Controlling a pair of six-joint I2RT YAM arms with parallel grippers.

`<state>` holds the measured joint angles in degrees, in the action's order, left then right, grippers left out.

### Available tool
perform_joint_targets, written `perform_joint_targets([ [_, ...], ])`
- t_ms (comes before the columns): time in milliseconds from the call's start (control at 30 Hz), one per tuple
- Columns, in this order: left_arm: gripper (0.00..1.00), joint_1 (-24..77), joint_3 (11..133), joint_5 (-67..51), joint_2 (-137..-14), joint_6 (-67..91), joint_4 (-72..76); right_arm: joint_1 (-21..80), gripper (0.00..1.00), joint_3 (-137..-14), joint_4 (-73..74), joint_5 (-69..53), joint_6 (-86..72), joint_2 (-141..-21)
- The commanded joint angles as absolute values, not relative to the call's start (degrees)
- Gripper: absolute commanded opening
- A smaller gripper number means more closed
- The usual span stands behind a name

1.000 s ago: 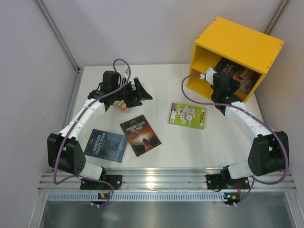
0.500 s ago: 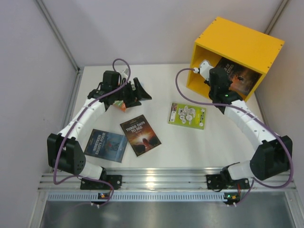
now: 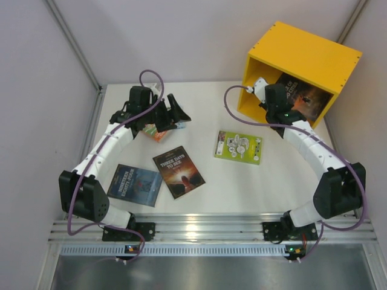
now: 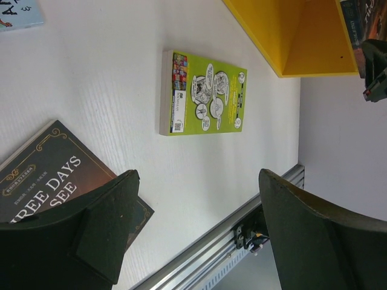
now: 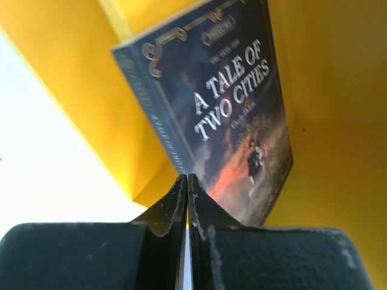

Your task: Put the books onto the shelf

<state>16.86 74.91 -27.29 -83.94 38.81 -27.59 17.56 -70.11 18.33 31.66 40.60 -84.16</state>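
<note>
Had the right gripper (image 5: 186, 179) pinched shut on nothing, maybe to push the dark book (image 5: 230, 115) into the shelf (image 5: 329, 181); left gripper (image 4: 197, 181) wide, empty.

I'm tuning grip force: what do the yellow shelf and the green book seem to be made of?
The shelf looks like painted wood or board: thick flat panels, even matte yellow, square edges. The green book looks like a paperback: thin printed card cover, pale paper pages showing along one edge.
</note>
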Motion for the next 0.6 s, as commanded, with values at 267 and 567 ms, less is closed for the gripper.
perform_joint_targets([
  [267, 0.85, 16.44, 77.17, -26.02, -83.76, 37.70, -27.77, 13.45, 0.01, -73.48, 17.23, 33.22, 39.29, -86.84],
  [567, 0.85, 16.35, 76.82, -25.58, -83.76, 37.18, -27.86, 12.57, 0.01, -73.21, 16.35, 34.54, 39.72, -87.10],
])
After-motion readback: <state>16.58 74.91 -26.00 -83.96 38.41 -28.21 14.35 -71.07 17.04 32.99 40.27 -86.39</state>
